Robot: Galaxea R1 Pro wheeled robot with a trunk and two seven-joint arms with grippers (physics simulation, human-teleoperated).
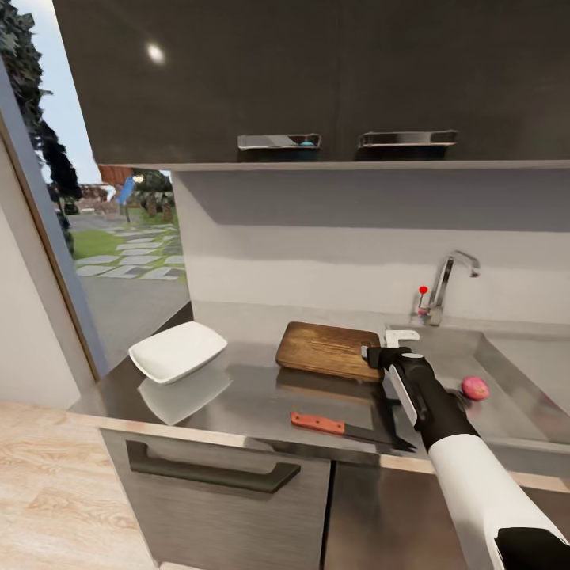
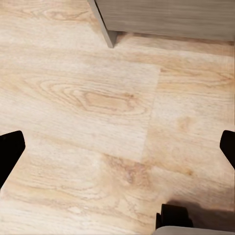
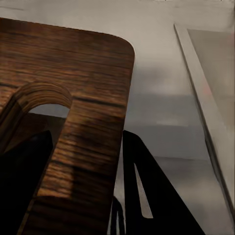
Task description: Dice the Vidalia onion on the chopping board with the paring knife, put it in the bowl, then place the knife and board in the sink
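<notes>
Right gripper (image 1: 385,354) is at the sink-side end of the chopping board (image 1: 328,349), fingers astride the board edge near the slot handle hole (image 3: 46,105); in the right wrist view one dark finger (image 3: 156,196) sits in the handle slot and the other outside the board's end edge, so it looks closed on the board end, though contact isn't fully clear. Board looks tilted, near end lifted off the countertop (image 1: 261,396). Left gripper (image 2: 117,147) hangs low over the wooden floor (image 2: 98,98), fingers spread wide, nothing between them

Vidalia onion (image 1: 475,387) still whole, pinkish, lying in the sink (image 1: 522,372) near its left wall. Paring knife (image 1: 340,428) lies flat near the counter's front edge, well apart from the board. Bowl (image 1: 178,351) sits at the left end of the counter, tilted, empty

Risks, as judged:
- onion not diced yet, so moving the board sinkward now would break task order
- thin pinch at one end, so the board could pivot or slip out and drop
- swinging board may hit the tap (image 1: 443,289) or land on the onion
- right forearm passes just above the knife, and a low sweep could knock it off the front edge
</notes>
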